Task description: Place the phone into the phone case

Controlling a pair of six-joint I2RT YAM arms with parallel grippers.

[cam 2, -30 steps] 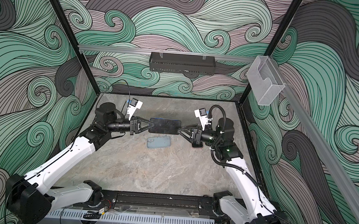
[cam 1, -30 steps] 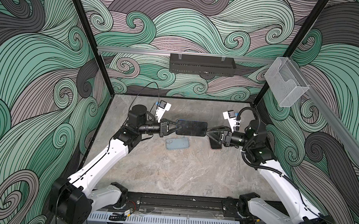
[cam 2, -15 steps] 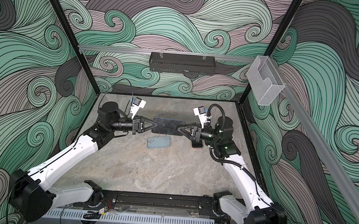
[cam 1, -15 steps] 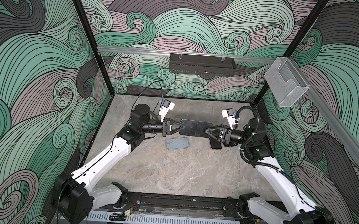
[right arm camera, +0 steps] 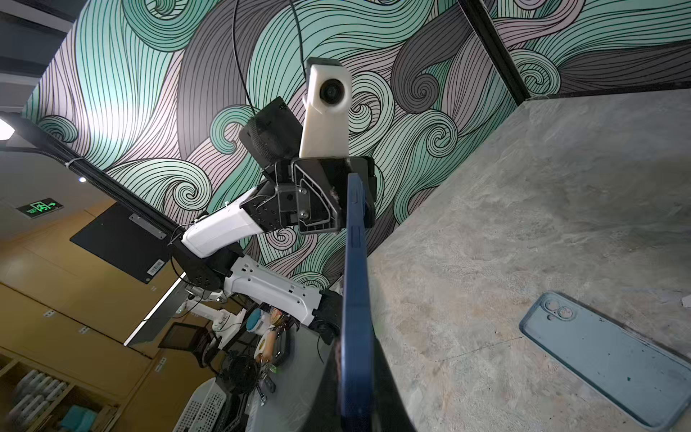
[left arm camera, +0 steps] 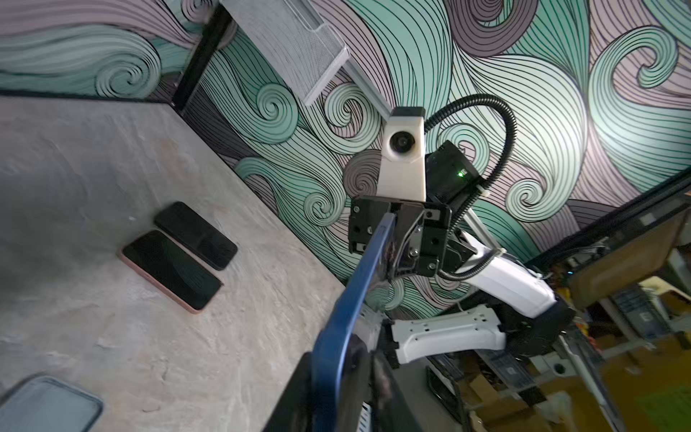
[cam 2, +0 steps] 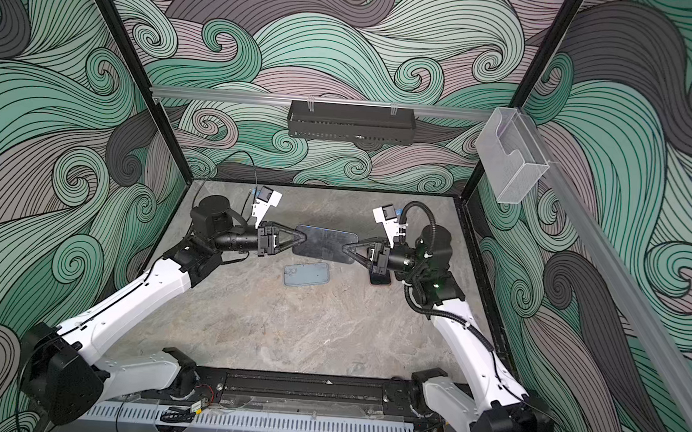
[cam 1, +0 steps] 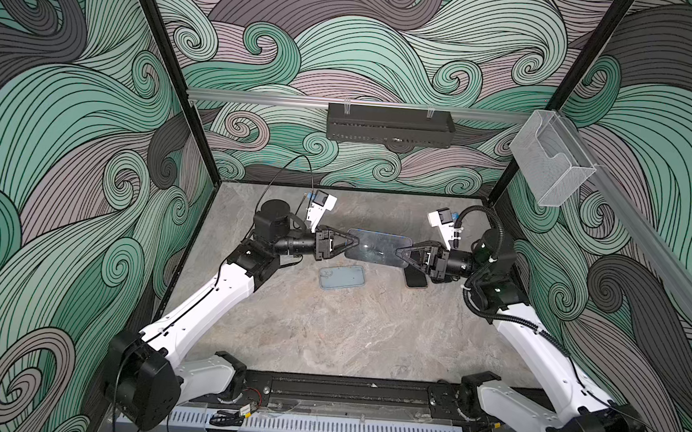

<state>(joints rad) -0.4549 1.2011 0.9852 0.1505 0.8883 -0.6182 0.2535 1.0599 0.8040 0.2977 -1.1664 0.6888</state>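
Blue phone (cam 1: 377, 248): is hanging level in the air high above the tabletop, bridging the two claws end to end.
Just changed: the right gripper (cam 1: 399, 254), which was gaping around the phone's far end a second ago, is now clamping that end tight. The left gripper (cam 1: 355, 242), which was carrying the phone alone, is sitting at the end that is over the case.
Left claw's grip: no view is showing clearly whether its jaws are still biting or already slackening, so I cannot tell.
Meaning for the task: a hand-over seems to be taking place, with the phone passing to the right arm. That would likely be freeing the left arm to steady the case. Insertion is not yet starting.
Phone case: is lying flat and empty on the tabletop (cam 1: 328, 328), with neither claw touching it.
Spare phones: a pink-edged phone (left arm camera: 172, 269) and a black phone (left arm camera: 196, 235) are lying side by side, screens up, to the right of the case and beneath the right gripper.
Surface: grey, stone-patterned and matte, it is spreading out in front of the case.
Room: wave-patterned walls (cam 1: 348, 38) are enclosing the case on three sides. A black tray (cam 1: 390, 125) is hanging on the rail behind the case, and a clear holder (cam 1: 548, 164) is hanging high to its right.
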